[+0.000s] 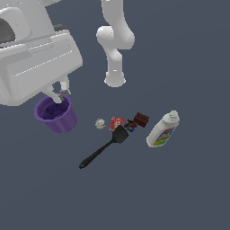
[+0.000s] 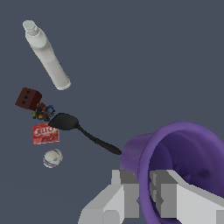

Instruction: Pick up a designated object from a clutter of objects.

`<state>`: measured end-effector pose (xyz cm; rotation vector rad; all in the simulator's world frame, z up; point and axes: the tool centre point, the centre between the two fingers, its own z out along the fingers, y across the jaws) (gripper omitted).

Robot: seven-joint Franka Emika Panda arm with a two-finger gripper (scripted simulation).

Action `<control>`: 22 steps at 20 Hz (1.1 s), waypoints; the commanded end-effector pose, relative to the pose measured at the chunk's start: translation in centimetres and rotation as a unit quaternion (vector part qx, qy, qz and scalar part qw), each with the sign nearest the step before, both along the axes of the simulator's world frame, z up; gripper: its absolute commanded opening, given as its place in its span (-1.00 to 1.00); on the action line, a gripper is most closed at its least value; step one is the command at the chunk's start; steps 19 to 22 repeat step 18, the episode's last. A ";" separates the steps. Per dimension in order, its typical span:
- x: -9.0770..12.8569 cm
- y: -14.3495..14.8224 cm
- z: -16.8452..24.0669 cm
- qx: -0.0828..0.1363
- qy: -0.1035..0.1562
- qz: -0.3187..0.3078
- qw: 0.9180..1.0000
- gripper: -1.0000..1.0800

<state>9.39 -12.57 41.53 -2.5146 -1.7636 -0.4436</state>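
Cup (image 1: pixel 57 115) sits at the exterior view's left, apart from the rest, its rim between the gripper (image 1: pixel 59 91) fingers. To its right in a row: ball (image 1: pixel 100 123), box (image 1: pixel 116 122), block (image 1: pixel 141 119), then bottle (image 1: pixel 163 129) standing furthest right. Spatula (image 1: pixel 103 148) lies in front of the box, its head near it and its handle running toward the lower left.
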 end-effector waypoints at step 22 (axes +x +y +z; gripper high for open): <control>2.1 -1.3 4.8 0.000 -0.001 0.001 1.000 -1.00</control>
